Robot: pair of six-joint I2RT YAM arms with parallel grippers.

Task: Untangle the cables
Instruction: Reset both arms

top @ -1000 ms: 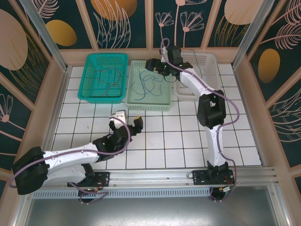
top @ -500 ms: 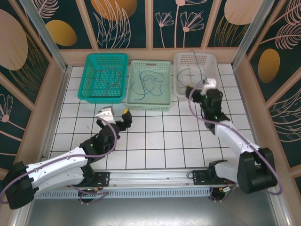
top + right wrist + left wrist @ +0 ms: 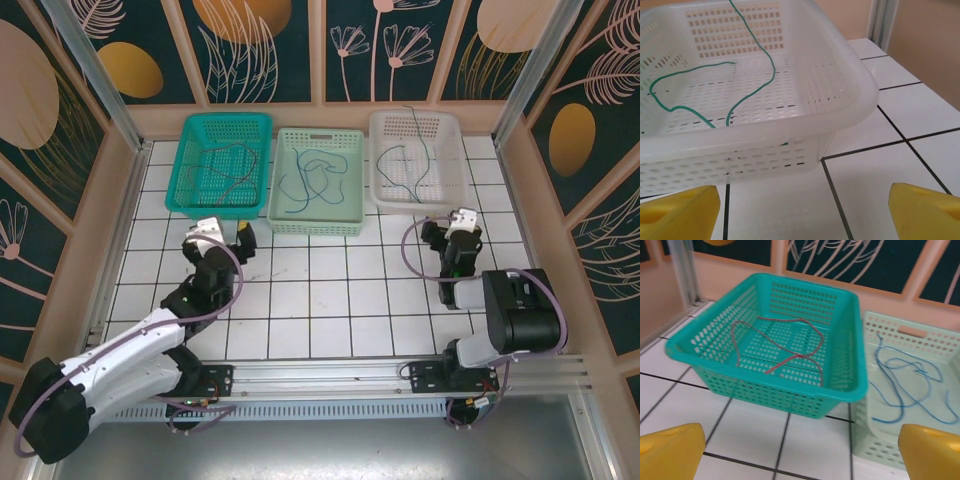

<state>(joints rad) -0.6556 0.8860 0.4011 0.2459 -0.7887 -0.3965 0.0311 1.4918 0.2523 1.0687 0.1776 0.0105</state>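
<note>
Your left hand [image 3: 800,455] stands wide with nothing in it, well above the tiled surface [image 3: 790,440], just short of the teal basket [image 3: 765,390]. The red cable [image 3: 790,360] lies loose in that basket. The blue cable [image 3: 900,405] curls in the pale green basket [image 3: 920,340] beside it. Your right hand [image 3: 805,210] is spread wide too, gripping nothing, and faces a corner of the white basket [image 3: 790,125], where the green cable [image 3: 772,65] lies.
</note>
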